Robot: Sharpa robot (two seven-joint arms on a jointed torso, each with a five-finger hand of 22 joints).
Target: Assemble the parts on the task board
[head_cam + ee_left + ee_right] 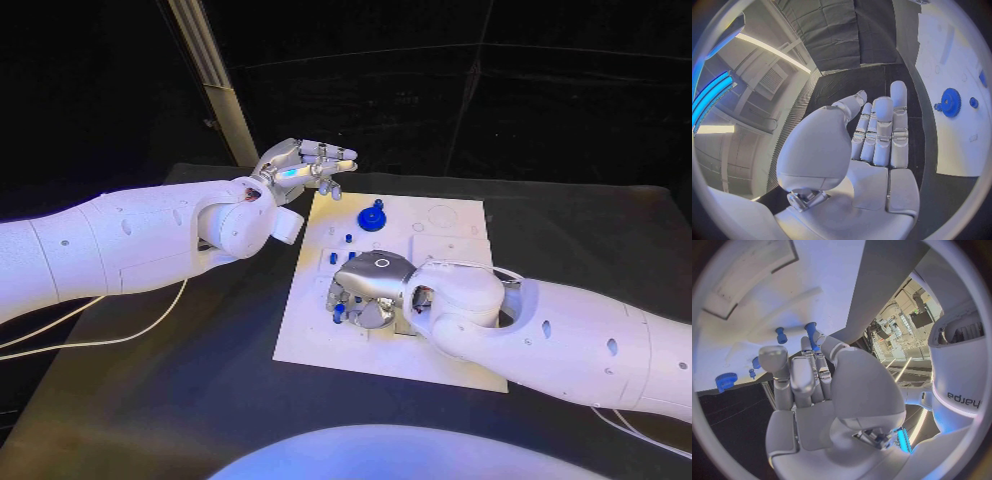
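Black table under coloured light, carrying the white task board in its middle, with dark drapes behind.

Hovering off the board's far left corner, left hand: fingers stretched out side by side in the left wrist view, gripping nothing, apparently parked clear so as not to crowd the working side.

Hovering over the near left part of the board, right hand: fingers curled downward above the small pegs. Showing a blue peg at the fingertips in the right wrist view, seemingly touching or pinched; cannot tell for certain whether held or merely brushed. Probably holding or releasing that peg above the board, judging by the raised, nearly closed hand.

Standing further up the board, blue gear: round, toothed, with a raised hub, sitting flat and well apart from both hands. Standing upright between gear and right hand, a few small blue pegs, slim and short. Poking up beside the right hand's fingers, another blue peg.

Looking only partly assembled: several recesses and outlines on the board's right half still lying unfilled.
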